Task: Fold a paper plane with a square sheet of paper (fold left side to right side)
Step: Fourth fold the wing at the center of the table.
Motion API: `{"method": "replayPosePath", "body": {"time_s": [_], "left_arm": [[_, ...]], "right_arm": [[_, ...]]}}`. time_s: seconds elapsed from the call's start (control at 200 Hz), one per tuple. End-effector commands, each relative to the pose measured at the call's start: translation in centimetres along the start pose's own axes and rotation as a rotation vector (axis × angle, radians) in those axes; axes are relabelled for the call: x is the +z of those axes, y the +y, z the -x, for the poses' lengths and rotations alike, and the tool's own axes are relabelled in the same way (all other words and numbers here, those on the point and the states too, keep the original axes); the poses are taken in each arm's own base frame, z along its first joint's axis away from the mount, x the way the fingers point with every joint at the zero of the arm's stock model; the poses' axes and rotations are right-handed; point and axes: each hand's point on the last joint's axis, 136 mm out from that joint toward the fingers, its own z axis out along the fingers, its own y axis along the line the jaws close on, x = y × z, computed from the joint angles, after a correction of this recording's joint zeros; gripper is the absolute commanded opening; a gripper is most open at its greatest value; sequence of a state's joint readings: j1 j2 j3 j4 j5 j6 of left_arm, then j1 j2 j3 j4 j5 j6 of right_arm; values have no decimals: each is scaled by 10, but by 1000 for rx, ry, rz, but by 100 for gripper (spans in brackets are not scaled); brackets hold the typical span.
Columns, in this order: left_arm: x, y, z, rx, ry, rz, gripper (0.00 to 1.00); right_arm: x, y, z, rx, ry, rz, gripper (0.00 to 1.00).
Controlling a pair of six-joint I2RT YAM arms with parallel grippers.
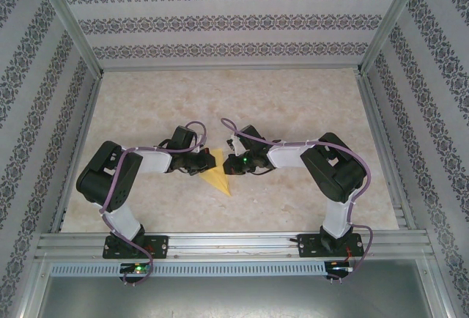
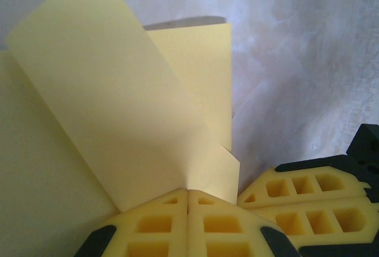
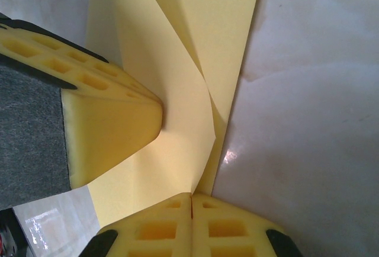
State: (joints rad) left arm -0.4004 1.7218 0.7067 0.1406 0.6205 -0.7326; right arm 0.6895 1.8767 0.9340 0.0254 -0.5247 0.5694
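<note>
The square sheet of paper (image 1: 218, 179), part-folded, lies mid-desk (image 1: 293, 98) between your arms. Your left hand (image 2: 188, 193) and right hand (image 3: 191, 196) each pinch its raised flap, mid-fold. Next you must carry that flap across squarely and press the crease.

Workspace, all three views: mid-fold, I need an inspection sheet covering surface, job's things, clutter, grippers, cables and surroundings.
Surface: pale marbled tabletop, flat, no marks seen.
Job's things: thin yellow paper sheet, partly folded, lies between the two wrists with its pointed tip toward the near edge; one flap stands raised.
Clutter: nothing seen.
Grippers: left gripper shut, pinching the sheet where the flap rises; right gripper shut on the sheet too, close beside the left.
Cables: purple cables run along both arms and loop above the wrists, off the paper.
Surroundings: patterned wallpaper walls on three sides; aluminium rail at the near edge.
</note>
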Motion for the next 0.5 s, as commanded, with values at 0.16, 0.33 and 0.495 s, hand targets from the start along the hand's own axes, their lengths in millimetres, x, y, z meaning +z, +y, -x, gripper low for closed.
{"method": "replayPosePath", "body": {"time_s": [0.16,0.33,0.495], "left_arm": [[8,39,-22,-28,47,133,0],[8,42,-23,-31,48,145,0],[8,42,-23,-31,48,147,0]], "right_arm": [[0,-8,-9,27,34,-39,12],[-12,6,5,7,-13,-6,19],[-28,14,13,-9,-62,0,29]]}}
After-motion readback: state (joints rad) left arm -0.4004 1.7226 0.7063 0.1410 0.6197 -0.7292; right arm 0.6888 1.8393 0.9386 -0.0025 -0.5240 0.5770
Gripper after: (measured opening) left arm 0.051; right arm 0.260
